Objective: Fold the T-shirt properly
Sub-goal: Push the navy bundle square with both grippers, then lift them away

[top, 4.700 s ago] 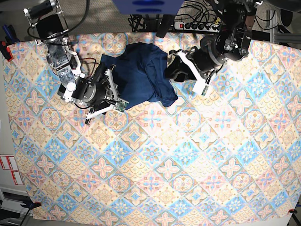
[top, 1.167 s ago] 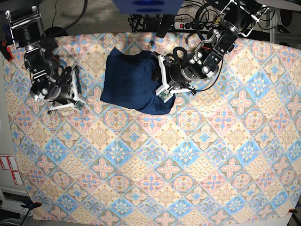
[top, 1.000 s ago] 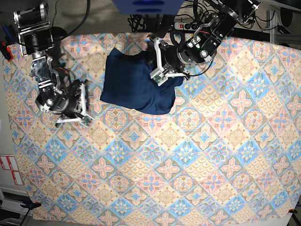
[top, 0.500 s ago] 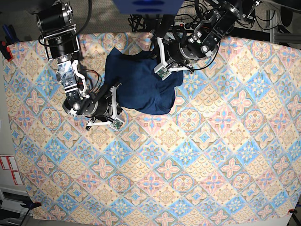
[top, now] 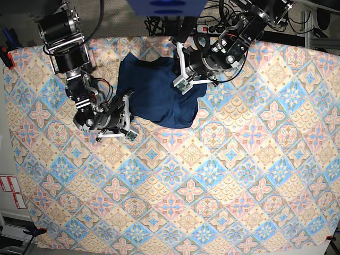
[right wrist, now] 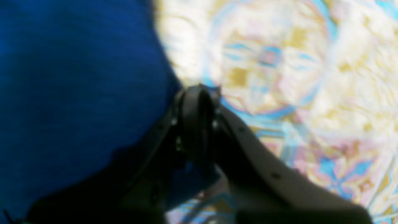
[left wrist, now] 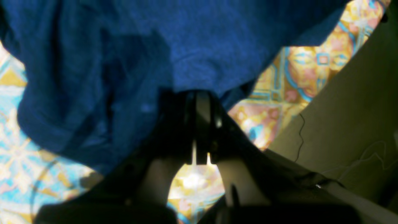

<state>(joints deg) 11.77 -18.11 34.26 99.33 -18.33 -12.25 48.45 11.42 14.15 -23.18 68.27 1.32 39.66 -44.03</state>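
T-shirt [top: 156, 95] lies at the far middle of the patterned cloth [top: 212, 186], well up toward the back edge. It reads as a compact dark blue bundle, roughly squarish, no sleeves trailing out in the overhead view. Edges are uneven; the near right corner bulges and the top is lumpy.

Left gripper [top: 180, 79] sits on the shirt's right edge in the overhead view. In its own wrist view the jaws are pressed together with blue fabric bunched directly over the tips [left wrist: 199, 102]. It looks like a pinch on an edge of the cloth, but the fabric hides the contact; shut tight well above the table, the jaws seem to be empty.

Right gripper [top: 127, 114] is at the shirt's lower left edge, on the other side. Its wrist view is blurred: fingers nearly together [right wrist: 197, 121], shirt [right wrist: 77, 93] just beside them on one side and bare patterned cloth on the other. Cannot tell whether any fabric is caught between them.

Progress, as a judgement: the main folds do not appear done, since the garment is still loosely crumpled. What is left seems to be the main work: flattening the lumps, then making the folds. Not yet a neat rectangle.
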